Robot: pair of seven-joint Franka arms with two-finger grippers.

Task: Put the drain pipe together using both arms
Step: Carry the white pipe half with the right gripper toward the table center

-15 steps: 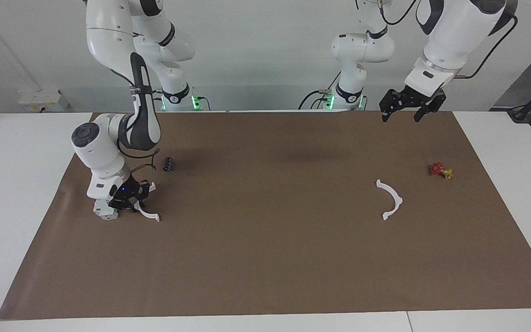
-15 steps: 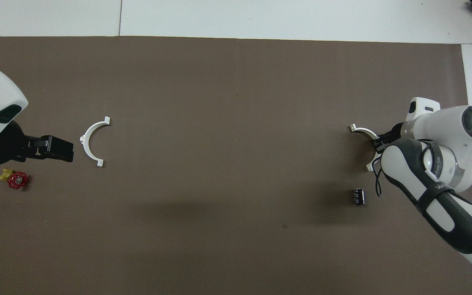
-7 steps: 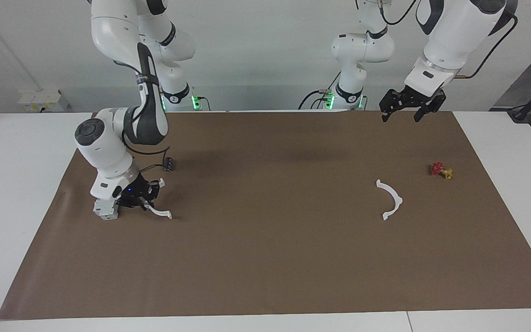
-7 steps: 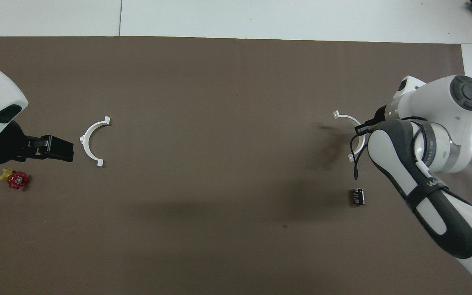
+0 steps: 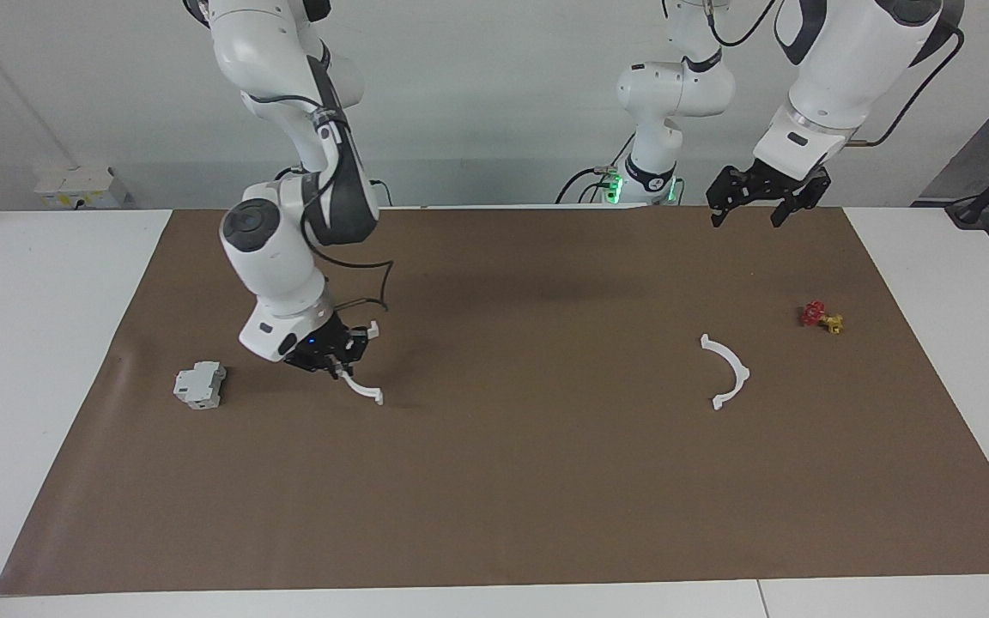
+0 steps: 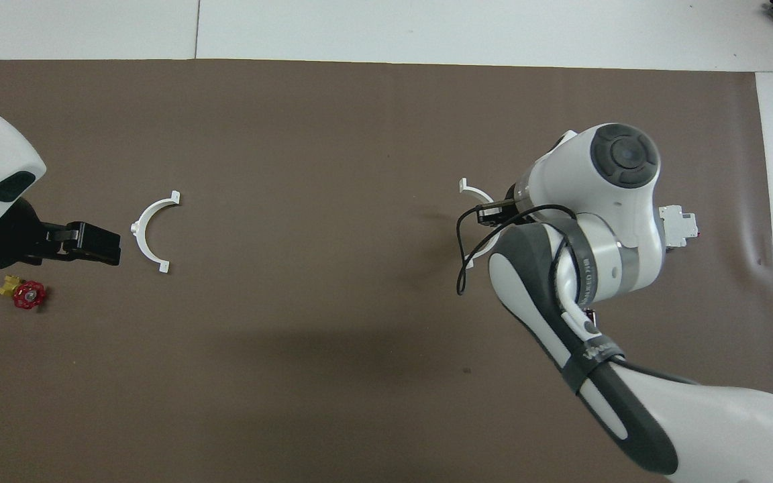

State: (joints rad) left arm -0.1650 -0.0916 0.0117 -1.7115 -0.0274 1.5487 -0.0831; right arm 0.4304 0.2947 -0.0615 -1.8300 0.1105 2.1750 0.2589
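The drain pipe is in two thin white half-rings. My right gripper [image 5: 340, 364] [image 6: 494, 213] is shut on one half-ring [image 5: 364, 388] [image 6: 474, 193] and holds it just over the brown mat, between the grey box and the table's middle. The other half-ring [image 5: 728, 371] [image 6: 148, 231] lies flat on the mat toward the left arm's end. My left gripper [image 5: 756, 204] [image 6: 94, 243] waits open and empty in the air, over the mat near that lying half-ring. In the overhead view the right arm hides the middle of the held piece.
A grey-white blocky box [image 5: 200, 384] [image 6: 678, 225] sits on the mat toward the right arm's end. A small red-and-yellow piece [image 5: 821, 318] [image 6: 27, 294] lies beside the lying half-ring, toward the left arm's end. The brown mat [image 5: 503, 498] covers most of the white table.
My right arm has carried its half-ring away from the grey box and toward the table's middle, uncovering the box. The left arm and the lying half-ring have not moved.
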